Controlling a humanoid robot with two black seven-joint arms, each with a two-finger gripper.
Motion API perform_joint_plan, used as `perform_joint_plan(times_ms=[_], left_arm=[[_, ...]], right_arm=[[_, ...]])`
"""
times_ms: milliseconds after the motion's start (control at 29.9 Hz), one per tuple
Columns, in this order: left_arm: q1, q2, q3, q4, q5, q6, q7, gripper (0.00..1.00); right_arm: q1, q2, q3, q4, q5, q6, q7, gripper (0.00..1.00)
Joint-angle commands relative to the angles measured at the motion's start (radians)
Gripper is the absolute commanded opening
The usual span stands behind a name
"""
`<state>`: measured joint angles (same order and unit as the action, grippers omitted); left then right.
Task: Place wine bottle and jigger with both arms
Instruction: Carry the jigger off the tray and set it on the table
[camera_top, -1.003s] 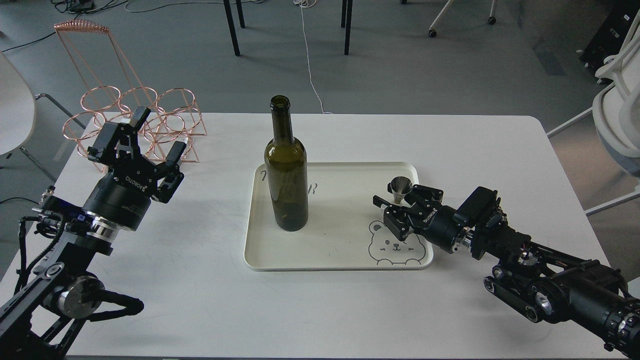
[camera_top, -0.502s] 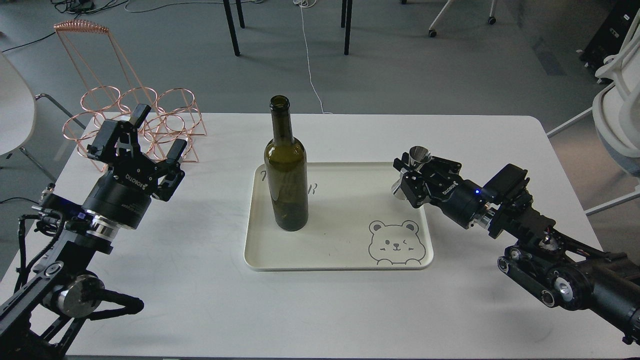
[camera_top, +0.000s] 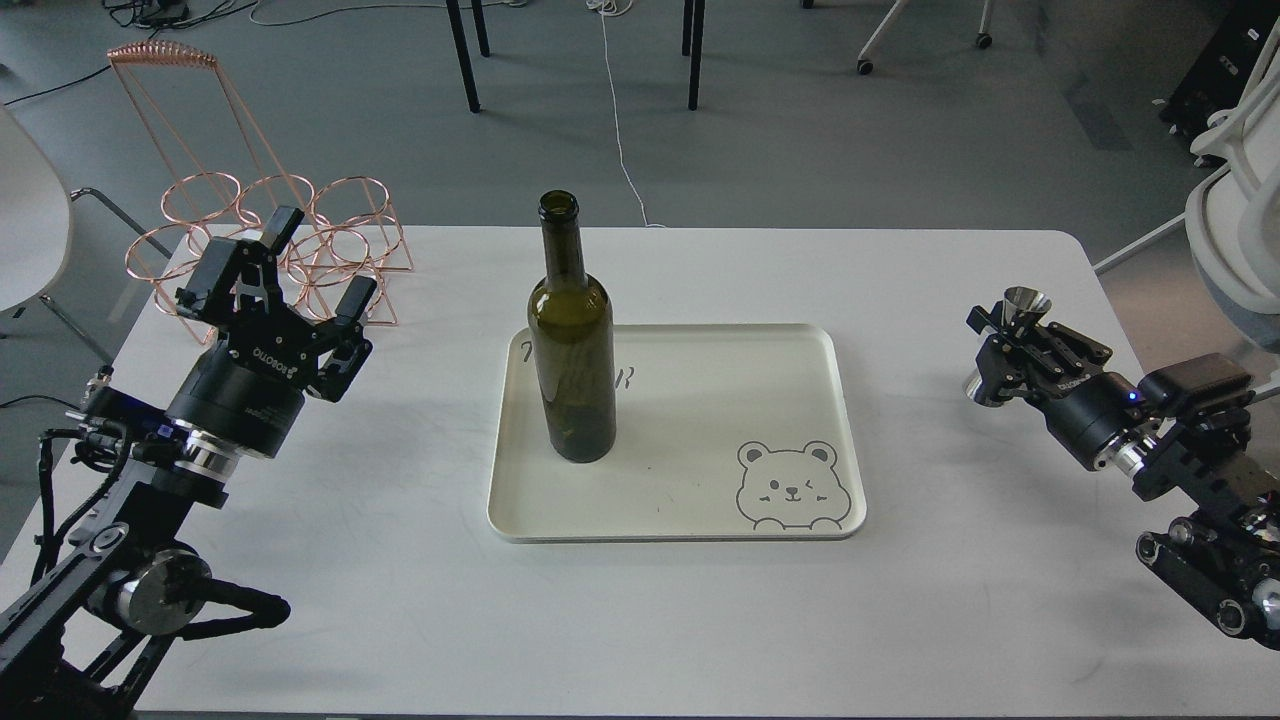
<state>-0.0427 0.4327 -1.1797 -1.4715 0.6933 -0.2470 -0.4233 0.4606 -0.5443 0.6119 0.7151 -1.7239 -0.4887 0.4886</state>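
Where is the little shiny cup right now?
In the head view, the jigger is far right, held upright in the right pincer above the white table, well right of the tray and wine bottle.

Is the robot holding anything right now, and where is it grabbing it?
Yes. The right gripper holds the jigger around its narrow middle. The left gripper is open and holds nothing.

Two black arms, left arm (camera_top: 150, 480) with silver wrist ring and loose black cables, white lettering on grippers, blue light on right arm (camera_top: 1180, 440).
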Motion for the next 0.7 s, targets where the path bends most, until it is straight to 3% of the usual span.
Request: perform_joint_plan(times_ms=[0,602,669], left_arm=[[0.001,0.0,0.0,-0.001,0.0,0.0,0.0,0.98],[-0.002,-0.003,0.0,-0.003,0.0,-0.002,0.0,0.98],[-0.002,-0.003,0.0,-0.004,0.0,-0.002,0.0,0.98]], right_arm=[[-0.01,0.0,-0.012,-0.054,0.012,0.0,0.0,0.29],[-0.013,0.029,-0.066,-0.068,0.012,0.0,0.0,0.32],[-0.011,0.029,-0.066,-0.066,0.012,0.0,0.0,0.37]])
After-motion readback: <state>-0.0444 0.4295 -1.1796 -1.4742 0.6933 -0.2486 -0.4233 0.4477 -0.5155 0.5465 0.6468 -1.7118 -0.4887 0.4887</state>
